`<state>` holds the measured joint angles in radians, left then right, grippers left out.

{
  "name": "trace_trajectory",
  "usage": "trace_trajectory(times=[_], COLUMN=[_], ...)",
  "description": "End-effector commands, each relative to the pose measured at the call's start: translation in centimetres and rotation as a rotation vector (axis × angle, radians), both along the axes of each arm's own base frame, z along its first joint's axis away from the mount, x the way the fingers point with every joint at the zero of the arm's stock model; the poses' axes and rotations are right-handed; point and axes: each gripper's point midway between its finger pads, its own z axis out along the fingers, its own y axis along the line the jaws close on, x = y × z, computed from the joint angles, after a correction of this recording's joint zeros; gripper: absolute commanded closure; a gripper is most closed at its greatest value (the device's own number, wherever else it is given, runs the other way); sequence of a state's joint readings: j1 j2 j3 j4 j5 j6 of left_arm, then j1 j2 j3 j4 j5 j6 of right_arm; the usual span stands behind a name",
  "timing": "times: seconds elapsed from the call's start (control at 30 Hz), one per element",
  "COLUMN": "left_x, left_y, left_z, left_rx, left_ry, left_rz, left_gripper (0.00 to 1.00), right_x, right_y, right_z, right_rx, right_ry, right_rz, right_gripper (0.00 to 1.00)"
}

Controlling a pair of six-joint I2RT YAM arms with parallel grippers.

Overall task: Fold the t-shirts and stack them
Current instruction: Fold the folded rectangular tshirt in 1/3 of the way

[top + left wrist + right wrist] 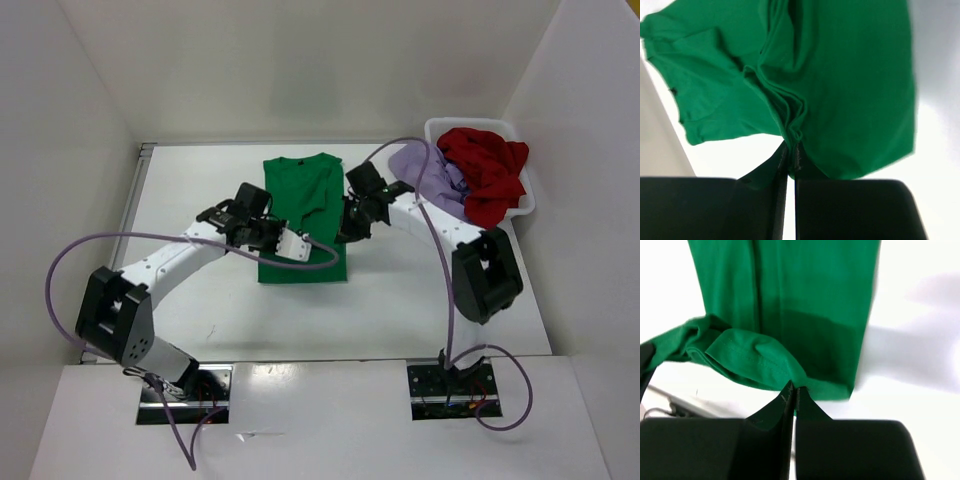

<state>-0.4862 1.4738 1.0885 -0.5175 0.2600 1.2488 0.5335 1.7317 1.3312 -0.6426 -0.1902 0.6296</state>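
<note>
Three shirts are in view from above: the green shirt (303, 190) lies spread on the table (190, 190) at the centre of the frame, collar toward the top, while the red shirt (490, 168) and the lavender shirt (428, 175) sit heaped in the basket (527, 203) at the upper right, the red one on top and the lavender one spilling over the left rim. Both arms reach in over the green shirt, one at each side edge. In its wrist view the left gripper (791, 150) has its jaws pressed together on a bunched fold of green cloth at lower centre. The right gripper (792, 391) likewise has its jaws clamped on a rolled green hem, and flat cloth stretches toward the top of that frame.
</note>
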Motion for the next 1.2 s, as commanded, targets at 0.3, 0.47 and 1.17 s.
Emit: trace_trajectory(times=[0.3,0.47,1.17], left_x=[8.2,9.7,10.7], left_y=[-1.7,-1.0,-1.0], left_z=[0.2,-0.6,-4.9], left_rx=[-0.117,-0.131,-0.126], left_ry=[-0.092,-0.109,-0.144], left_rz=[0.036,0.059,0.035], left_gripper=[1.00,1.00,0.84], right_x=[8.5,10.2,13.8], right_y=[0.0,-0.9,-2.1], right_z=[-1.9,-2.0,-5.1], right_rx=[-0.025,-0.014,-0.021], right_ry=[-0.023,-0.026,0.005], right_rz=[0.087,0.057,-0.003], right_gripper=[1.00,1.00,0.59])
